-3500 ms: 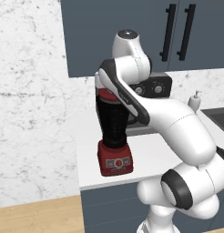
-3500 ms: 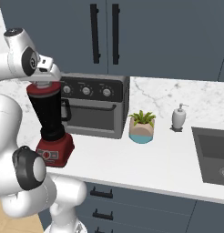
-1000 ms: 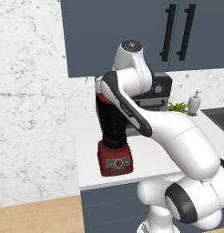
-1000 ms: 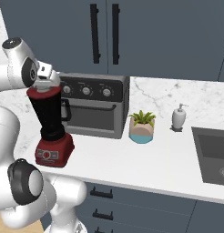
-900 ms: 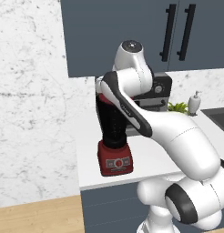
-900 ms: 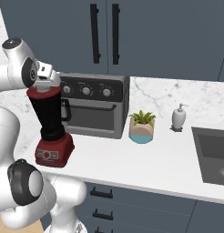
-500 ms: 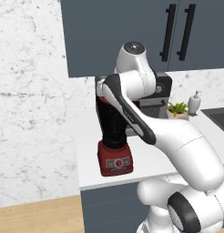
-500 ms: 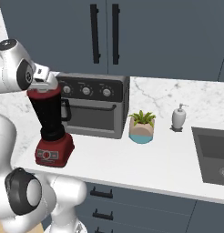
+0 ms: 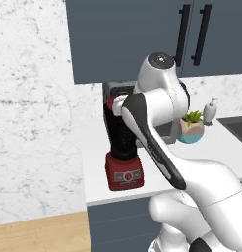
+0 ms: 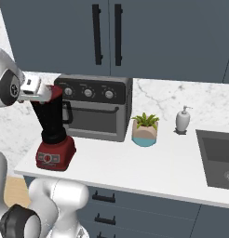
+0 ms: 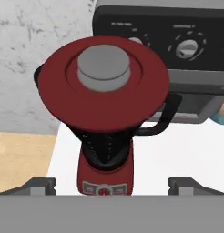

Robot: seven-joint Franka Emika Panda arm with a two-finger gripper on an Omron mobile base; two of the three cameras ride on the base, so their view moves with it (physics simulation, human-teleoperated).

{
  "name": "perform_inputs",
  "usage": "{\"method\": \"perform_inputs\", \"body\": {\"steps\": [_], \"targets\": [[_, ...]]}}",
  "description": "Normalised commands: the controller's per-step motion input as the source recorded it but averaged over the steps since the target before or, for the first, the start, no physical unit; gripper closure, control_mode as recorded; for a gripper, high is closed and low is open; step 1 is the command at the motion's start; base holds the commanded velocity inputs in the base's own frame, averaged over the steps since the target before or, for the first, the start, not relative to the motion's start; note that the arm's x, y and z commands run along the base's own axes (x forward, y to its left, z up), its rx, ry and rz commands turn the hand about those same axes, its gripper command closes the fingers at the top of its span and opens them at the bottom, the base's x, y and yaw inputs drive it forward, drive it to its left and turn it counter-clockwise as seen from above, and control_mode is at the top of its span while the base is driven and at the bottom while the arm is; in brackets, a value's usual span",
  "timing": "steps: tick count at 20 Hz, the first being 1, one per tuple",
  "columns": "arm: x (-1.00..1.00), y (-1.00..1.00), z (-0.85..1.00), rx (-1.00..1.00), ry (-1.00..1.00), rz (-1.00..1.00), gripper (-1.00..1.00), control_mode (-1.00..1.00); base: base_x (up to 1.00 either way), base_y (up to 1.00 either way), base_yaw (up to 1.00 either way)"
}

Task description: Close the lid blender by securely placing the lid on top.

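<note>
while arm bends over blender (image 9: 124,147), open gripper (image 11: 112,184) points down above seated lid (image 11: 104,83), w/o touching it.

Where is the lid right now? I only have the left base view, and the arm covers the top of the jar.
Observer: In the hand view the lid lies on the mouth of the blender and covers it all round.
Operator: Are the jaws holding it?
Observer: No. In the hand view the jaws stand wide apart with nothing between them, clear of the lid.
Operator: Anything close by that I should mind when pulling back?
Observer: The right base view shows the toaster oven close behind the blender, with the jar's handle turned toward it.
</note>
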Motion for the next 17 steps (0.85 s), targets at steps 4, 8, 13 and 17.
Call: {"method": "perform_inputs", "body": {"steps": [4, 8, 13, 17], "targets": [[-0.71, -0.58, 0.0, 0.03, -0.18, -0.07, -1.0, -1.0, 0.0, 0.0, 0.0], [-0.35, -0.74, 0.0, 0.24, -0.15, -0.01, -1.0, -1.0, 0.0, 0.0, 0.0], [0.0, -0.68, 0.0, 0.34, 0.0, 0.0, -1.0, -1.0, 0.0, 0.0, 0.0], [0.0, -0.53, 0.0, 0.27, 0.0, 0.0, -1.0, -1.0, 0.0, 0.0, 0.0]]}}
